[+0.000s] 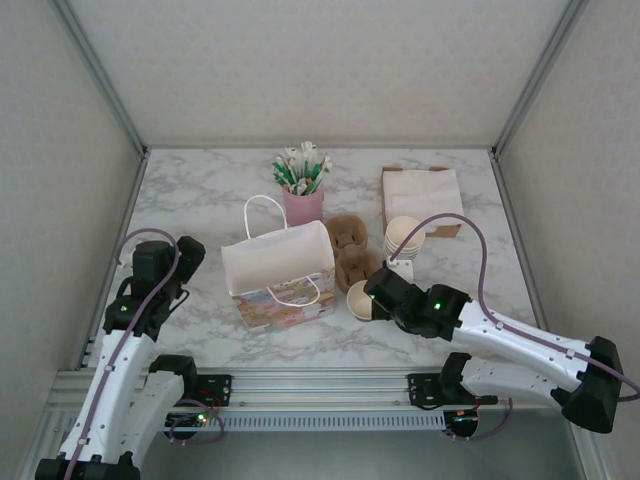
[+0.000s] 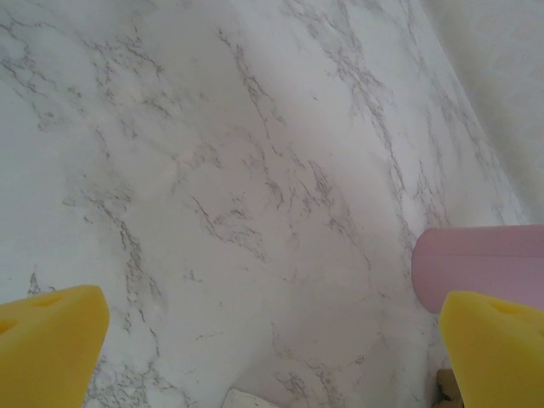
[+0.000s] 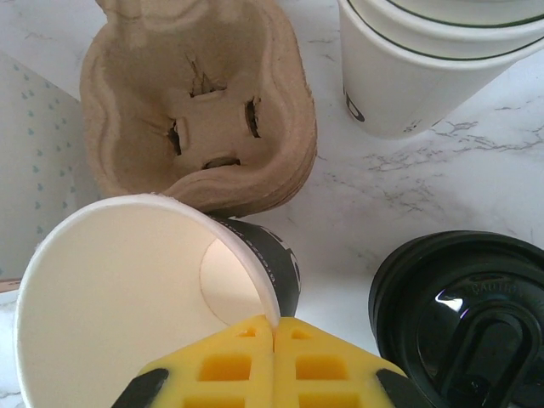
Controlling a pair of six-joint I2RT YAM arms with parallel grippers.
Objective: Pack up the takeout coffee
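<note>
Takeout coffee cup, cream-white paper, is tilted and lidless by the brown pulp carrier, its rim pinched in the closed right gripper. Its round black plastic lid lies alongside. Lidding and loading the white paper bag look undone, and the left gripper hangs wide open, empty.

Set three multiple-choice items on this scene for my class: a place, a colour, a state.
1. Where is the black lid? A on the table beside the lidless cup; B on that cup; C under it.
2. What colour is the straw holder? A green; B pink; C brown.
3. How do the left gripper's jaws stand? A shut; B gripping a cup; C open.
Key: A, it lies on the table by the cup; B, its wall is pink; C, the yellow pads stand far apart.
</note>
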